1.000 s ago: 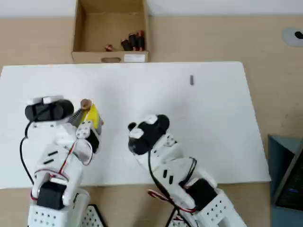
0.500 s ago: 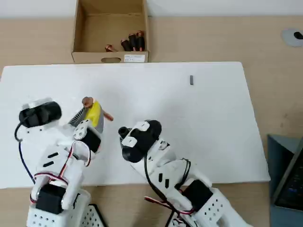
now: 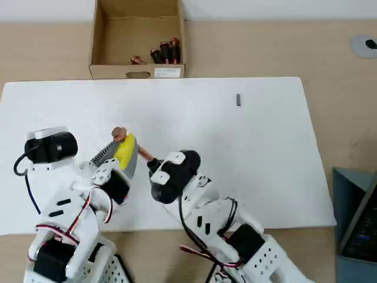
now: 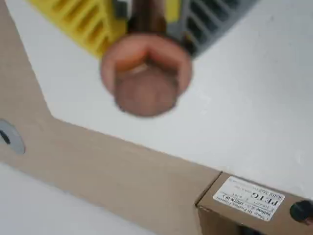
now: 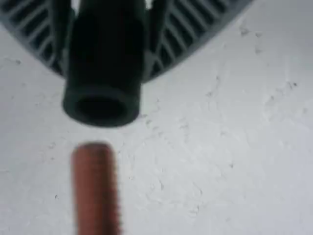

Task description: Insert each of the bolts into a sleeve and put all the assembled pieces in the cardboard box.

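PRESSING THE FIT: At lower left of centre in the high view, the left gripper (image 3: 121, 144) is clamped on a copper bolt (image 3: 119, 133). The bolt's head points toward the top of the frame and its threaded shank slants down and right toward the right gripper (image 5: 105, 22), which is closed around a black sleeve (image 5: 102, 73). The right wrist view shows the bolt's tip just short of the sleeve's open mouth, not touching it and slightly off the centre of the bore. The likely trouble is a missed entry. If the two parts close up on this line, the thread could strike the sleeve's rim, and either part could twist or slip in its grip and drop onto the white mat (image 3: 247, 177). A tilted bolt might also jam partway in. The cardboard box (image 3: 97, 41), at upper left of the high view beyond the mat, holds several assembled pieces (image 3: 165, 52) and what looks like a loose bolt (image 3: 136, 59). A small grey piece lies on the mat at upper right, well apart from both arms.
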Robot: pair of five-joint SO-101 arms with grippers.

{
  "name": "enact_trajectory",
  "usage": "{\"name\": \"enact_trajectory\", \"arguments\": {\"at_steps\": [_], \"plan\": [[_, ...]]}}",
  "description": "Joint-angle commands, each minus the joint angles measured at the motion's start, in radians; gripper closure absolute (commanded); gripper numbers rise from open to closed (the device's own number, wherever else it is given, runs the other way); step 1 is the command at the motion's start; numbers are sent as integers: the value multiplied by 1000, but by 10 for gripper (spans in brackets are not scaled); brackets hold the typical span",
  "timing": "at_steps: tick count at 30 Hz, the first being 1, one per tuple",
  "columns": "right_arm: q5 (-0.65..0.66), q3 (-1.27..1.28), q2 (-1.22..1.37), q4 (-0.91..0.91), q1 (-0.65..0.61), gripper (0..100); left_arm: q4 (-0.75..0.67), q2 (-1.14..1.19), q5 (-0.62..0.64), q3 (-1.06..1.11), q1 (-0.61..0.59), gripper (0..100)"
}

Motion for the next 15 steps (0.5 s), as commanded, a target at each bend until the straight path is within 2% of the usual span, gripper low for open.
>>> {"name": "enact_trajectory", "arguments": {"at_steps": [1, 15], "plan": [[40, -8, -7, -26, -8, 989, 28, -13, -25, -89, 15, 997], [46, -74, -7, -25, -12, 989, 20, -13, -25, -31, 18, 997]]}}
